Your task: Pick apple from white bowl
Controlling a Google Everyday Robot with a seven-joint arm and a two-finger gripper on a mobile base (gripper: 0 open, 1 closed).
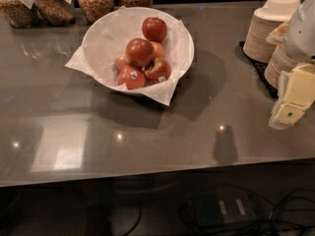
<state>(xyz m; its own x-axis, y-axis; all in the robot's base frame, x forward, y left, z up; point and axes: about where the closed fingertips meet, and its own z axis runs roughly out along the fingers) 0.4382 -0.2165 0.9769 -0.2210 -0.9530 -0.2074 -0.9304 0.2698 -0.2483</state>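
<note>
The apple crowns the other apples in the white bowl on the tabletop, likely easiest taken from above, while the hand hangs well apart at the right edge, apparently empty, its jaws fully open.

From where I stand the arm comes in at the three o'clock edge, its pale grey-white housing up toward two o'clock, and the cream-yellow gripper hangs beneath it, tilted down toward seven o'clock, with a small dark dot on its lowest block.
</note>
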